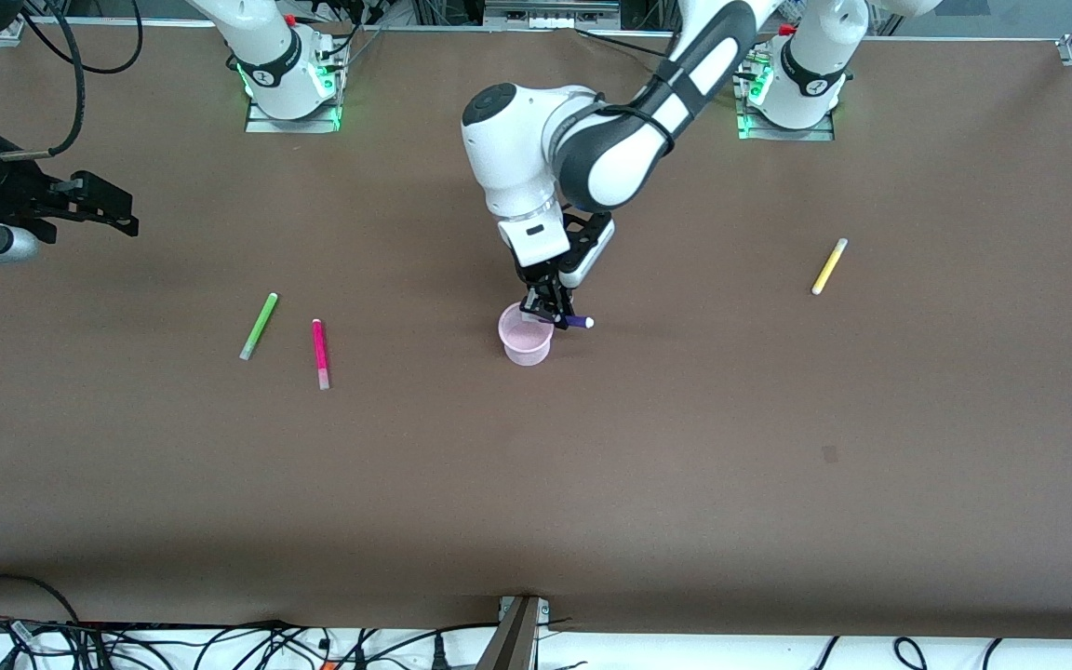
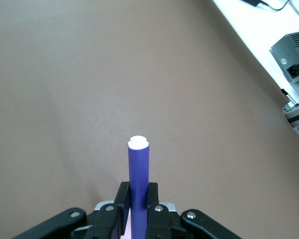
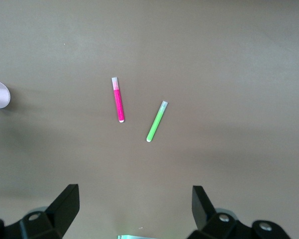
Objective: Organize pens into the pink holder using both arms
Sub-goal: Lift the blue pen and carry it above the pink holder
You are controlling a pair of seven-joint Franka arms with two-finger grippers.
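Over the pink holder (image 1: 526, 335) at mid-table, the left gripper (image 1: 550, 314) pinches the purple pen (image 1: 577, 321), not yet dropped in. Green pen (image 1: 259, 326), magenta pen (image 1: 320, 353) and yellow pen (image 1: 829, 266) lie loose; the right gripper (image 1: 113, 209) waits, fingers spread.

A robotics lab: bolted arm bases (image 1: 292, 88), loose cables (image 1: 220, 642)
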